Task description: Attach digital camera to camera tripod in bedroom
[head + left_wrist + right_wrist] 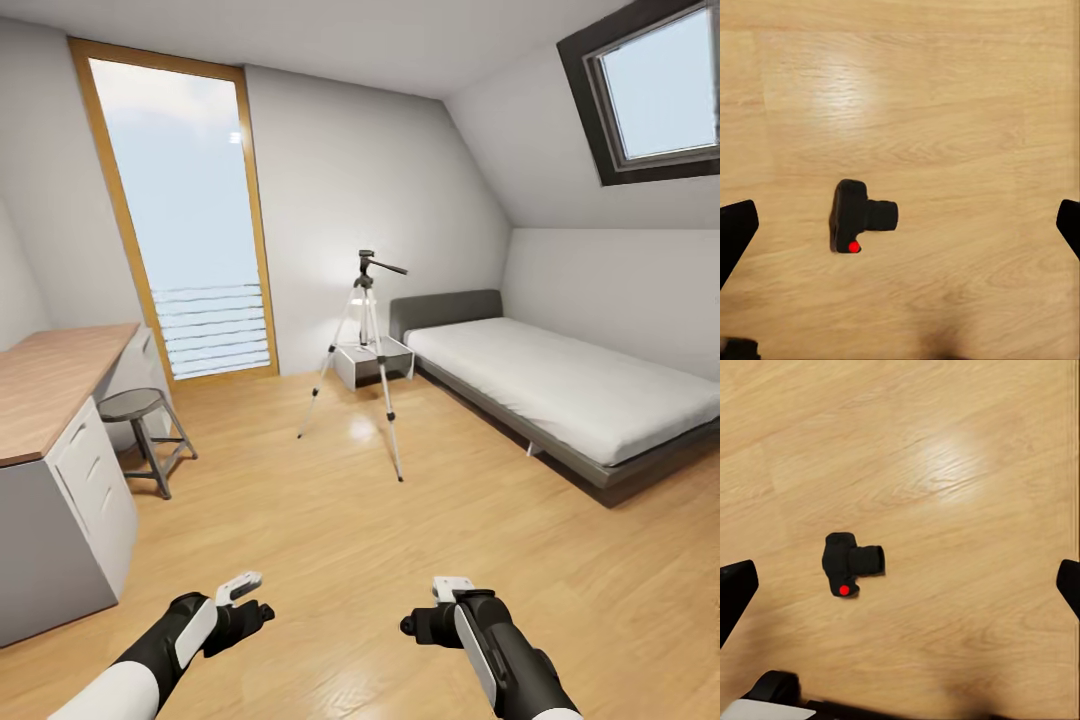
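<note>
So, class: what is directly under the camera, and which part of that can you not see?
The camera lies on the bare light wood floor, apart from both open grippers. Floorboards surround it on every side. The patch of floor beneath its body is covered, so its underside cannot be seen.

You have the digital camera (859,216) lying on the bedroom's light wood floor (330,530), black, red button showing, lens barrel sideways. The camera tripod (364,345) stands upright between window and bed, legs spread.
</note>
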Controlling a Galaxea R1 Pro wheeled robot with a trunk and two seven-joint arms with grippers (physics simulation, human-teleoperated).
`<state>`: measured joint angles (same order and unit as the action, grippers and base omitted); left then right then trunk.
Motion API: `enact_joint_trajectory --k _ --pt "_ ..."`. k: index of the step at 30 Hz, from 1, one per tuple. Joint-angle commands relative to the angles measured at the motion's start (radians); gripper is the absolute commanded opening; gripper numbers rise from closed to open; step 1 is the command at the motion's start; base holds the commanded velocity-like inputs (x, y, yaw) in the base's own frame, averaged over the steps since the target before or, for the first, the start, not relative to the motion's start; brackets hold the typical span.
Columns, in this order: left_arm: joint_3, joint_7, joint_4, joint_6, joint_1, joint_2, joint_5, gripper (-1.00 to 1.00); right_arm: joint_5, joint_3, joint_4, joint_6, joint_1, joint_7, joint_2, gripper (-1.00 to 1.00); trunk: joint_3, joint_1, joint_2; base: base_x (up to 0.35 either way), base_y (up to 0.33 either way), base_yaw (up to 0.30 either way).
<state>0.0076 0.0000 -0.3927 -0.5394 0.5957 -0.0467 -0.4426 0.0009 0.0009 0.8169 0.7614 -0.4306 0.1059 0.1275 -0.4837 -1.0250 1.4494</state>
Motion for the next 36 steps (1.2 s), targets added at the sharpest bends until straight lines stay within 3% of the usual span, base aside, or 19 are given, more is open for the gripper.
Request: enact_joint_trajectory --k 1,17,26,36 --pt "0.001 0.000 -0.002 -0.006 0.000 0.000 -0.002 1.00 0.001 0.000 0.001 0.004 0.000 0.002 0.000 1.00 -0.001 0.000 0.001 0.000 -0.344 0.000" --pt "0.006 -0.001 -0.002 -0.007 -0.001 -0.003 -0.002 1.00 0.001 0.003 0.046 0.017 0.000 -0.001 0.003 1.00 -0.001 0.000 0.001 0.038 -0.337 0.019" --pt "0.035 -0.001 -0.002 -0.007 -0.007 -0.004 -0.002 1.00 0.001 0.004 0.049 0.017 0.000 -0.002 0.002 1.00 -0.001 0.000 0.001 0.193 -0.287 0.181" --pt "0.042 -0.002 -0.002 -0.007 -0.009 -0.004 -0.002 1.00 0.001 0.004 0.050 0.016 0.000 -0.002 0.001 1.00 -0.001 0.000 0.001 0.232 -0.267 0.193"
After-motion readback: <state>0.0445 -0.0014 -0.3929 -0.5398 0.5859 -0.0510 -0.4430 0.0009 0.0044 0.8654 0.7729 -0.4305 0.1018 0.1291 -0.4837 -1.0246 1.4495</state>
